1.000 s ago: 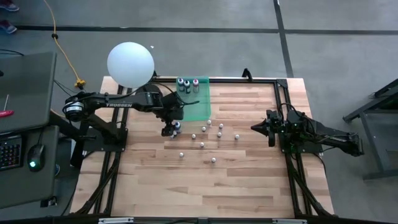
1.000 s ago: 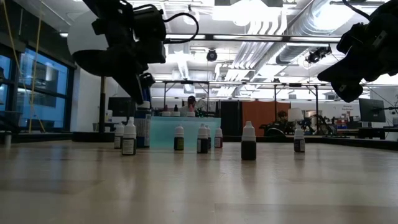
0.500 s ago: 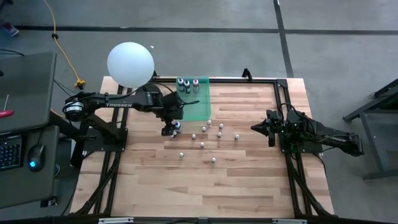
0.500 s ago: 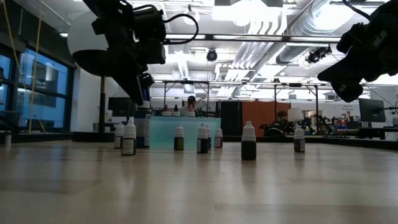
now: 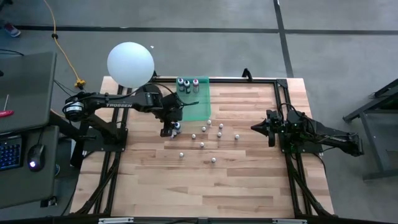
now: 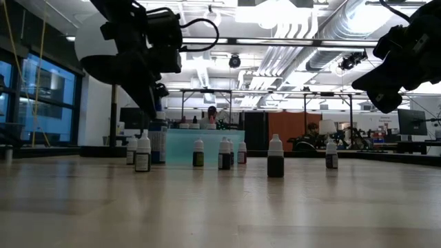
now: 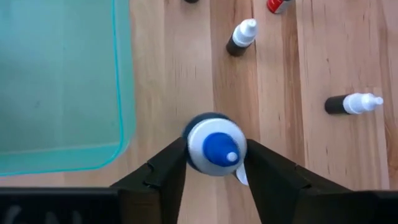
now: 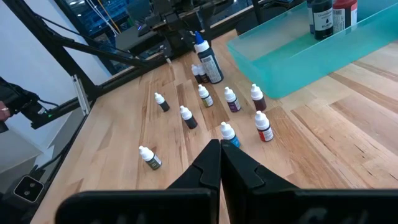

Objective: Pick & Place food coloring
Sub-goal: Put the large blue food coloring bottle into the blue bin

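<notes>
A larger dark bottle with a white collar and blue cap (image 7: 214, 144) stands upright on the wood just off the green tray's (image 5: 194, 102) near left corner. My left gripper (image 7: 214, 158) hangs over it, open, pointing down, one finger on each side of the cap; I cannot tell whether they touch it. The right wrist view shows this bottle (image 8: 208, 61) standing under that gripper. Several tiny white-capped bottles (image 5: 208, 134) stand scattered mid-table. Three larger bottles (image 5: 186, 84) stand in the tray's far end. My right gripper (image 5: 255, 127) waits shut at the table's right, above the wood.
A big white ball lamp (image 5: 130, 64) sits at the table's far left corner, behind the left arm. Two tiny bottles stand close on the near side of the blue-capped one. Bare wood stretches along the near half of the table (image 5: 205, 186).
My left gripper has edged slightly toward the table's left over the blue-capped bottle, staying at about the same height. The bottles have kept their places.
</notes>
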